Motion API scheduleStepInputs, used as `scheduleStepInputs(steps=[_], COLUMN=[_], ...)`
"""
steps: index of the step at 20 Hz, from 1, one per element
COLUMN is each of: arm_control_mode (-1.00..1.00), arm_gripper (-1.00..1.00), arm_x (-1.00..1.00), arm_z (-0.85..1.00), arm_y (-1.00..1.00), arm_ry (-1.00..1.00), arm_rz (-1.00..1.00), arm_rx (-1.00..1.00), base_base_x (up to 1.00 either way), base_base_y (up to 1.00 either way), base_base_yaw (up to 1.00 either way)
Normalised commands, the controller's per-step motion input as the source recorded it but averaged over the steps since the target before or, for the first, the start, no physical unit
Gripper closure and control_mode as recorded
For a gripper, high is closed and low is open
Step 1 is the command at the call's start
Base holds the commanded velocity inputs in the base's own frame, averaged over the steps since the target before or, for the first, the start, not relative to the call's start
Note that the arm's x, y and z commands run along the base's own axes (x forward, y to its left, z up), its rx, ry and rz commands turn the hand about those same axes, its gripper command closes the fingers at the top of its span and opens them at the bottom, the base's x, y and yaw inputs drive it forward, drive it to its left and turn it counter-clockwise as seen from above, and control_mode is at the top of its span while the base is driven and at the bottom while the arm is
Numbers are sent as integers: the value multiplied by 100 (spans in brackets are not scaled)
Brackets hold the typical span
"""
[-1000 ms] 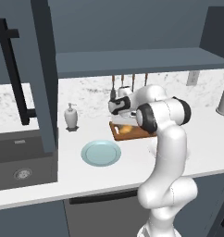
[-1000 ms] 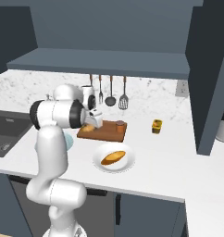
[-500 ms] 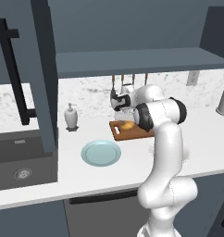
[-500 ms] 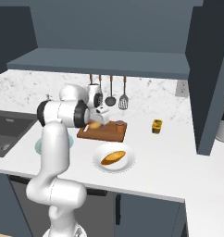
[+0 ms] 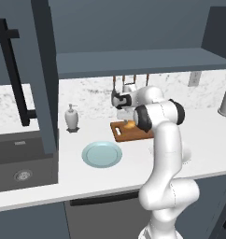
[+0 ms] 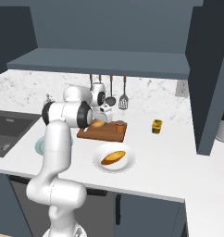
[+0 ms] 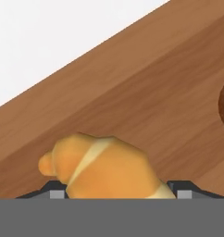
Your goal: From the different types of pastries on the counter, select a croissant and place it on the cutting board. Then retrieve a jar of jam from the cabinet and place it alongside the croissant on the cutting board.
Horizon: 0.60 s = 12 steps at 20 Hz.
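Note:
The croissant is held just above the wooden cutting board, right between my two fingertips, which stand wide apart at either side of it. In the base views my gripper holds the croissant at the back of the cutting board. A small brown cylinder stands on the board's right end. The rounder bun rests on a white dish in front of the board. The open cabinet door hides the cabinet's inside, and the jar of jam is out of view.
A light-blue plate lies left of the board, with a white soap dispenser behind it. A small orange-yellow jar stands on the counter to the right. Utensils hang on the back wall. The sink is far left.
The hand has lifted a little and shifted slightly right over the board. The croissant has moved along with the hand, held in the gripper.

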Motion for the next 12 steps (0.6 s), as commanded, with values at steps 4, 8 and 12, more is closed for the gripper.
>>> scheduleStepInputs(steps=[4, 8, 12], arm_control_mode=[-100, -100, -100], arm_gripper=[100, 100, 100], arm_x=[-5, -1, 0], arm_z=[-17, -14, -19], arm_y=[0, 0, 0], arm_ry=[0, 0, 0], arm_rz=[0, 0, 0], arm_rx=[0, 0, 0], base_base_x=[0, 0, 0], base_base_y=[0, 0, 0], base_base_yaw=[0, 0, 0])
